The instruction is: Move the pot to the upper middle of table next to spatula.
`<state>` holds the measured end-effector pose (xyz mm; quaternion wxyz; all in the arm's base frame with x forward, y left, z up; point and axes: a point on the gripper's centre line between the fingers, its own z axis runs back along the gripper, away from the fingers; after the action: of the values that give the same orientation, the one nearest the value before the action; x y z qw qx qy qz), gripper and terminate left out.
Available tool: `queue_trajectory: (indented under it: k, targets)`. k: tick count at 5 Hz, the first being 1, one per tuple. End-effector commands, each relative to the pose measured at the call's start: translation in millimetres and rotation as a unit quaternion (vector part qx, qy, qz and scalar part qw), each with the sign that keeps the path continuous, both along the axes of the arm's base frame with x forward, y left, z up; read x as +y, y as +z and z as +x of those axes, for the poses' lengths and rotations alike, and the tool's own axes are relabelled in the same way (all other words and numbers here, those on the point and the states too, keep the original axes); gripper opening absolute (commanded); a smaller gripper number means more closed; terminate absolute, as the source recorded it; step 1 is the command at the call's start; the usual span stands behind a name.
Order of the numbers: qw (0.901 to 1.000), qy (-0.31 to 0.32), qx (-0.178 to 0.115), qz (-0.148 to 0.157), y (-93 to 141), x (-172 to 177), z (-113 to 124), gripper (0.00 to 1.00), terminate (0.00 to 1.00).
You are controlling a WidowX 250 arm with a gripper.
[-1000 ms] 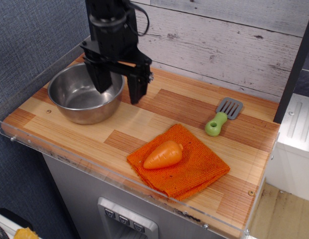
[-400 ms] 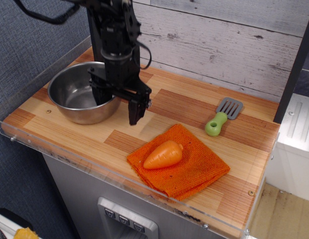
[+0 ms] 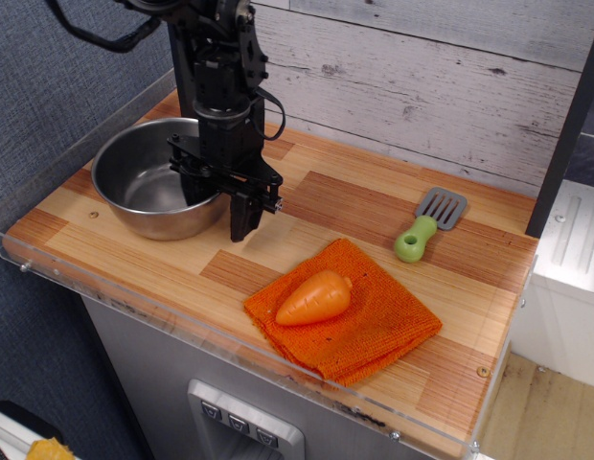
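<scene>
The pot (image 3: 144, 187), a shiny steel bowl, sits at the back left of the striped wooden table (image 3: 374, 206). My black gripper (image 3: 218, 203) stands upright over the pot's right rim. One finger is inside the bowl and the other is outside it, not yet pressed in on the wall between them. The spatula (image 3: 429, 222), with a grey slotted blade and a lime-green handle, lies at the back right, well clear of the gripper.
An orange carrot (image 3: 314, 297) lies on an orange cloth (image 3: 350, 311) at the front middle. A clear acrylic rim (image 3: 230, 355) edges the table's front and left. A grey plank wall (image 3: 422, 86) stands behind.
The gripper has come down from above the pot's right rim. Its fingers have narrowed around the rim. The pot, spatula, carrot and cloth have not moved.
</scene>
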<state>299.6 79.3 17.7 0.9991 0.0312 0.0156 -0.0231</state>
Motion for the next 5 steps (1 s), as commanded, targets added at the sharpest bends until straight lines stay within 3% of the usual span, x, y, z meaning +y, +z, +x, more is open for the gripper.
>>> queue_trajectory:
  k: [1,3,5]
  targets:
    - [0.9994,0.013,-0.03,-0.008,28.6,11.5,-5.2,0.0,0.0]
    - [0.9991,0.028,-0.023,-0.022,69.2,26.5,-20.3,0.0,0.0]
    - [0.9913,-0.075,-0.077,-0.077,100.8,-42.5,26.9,0.0,0.0]
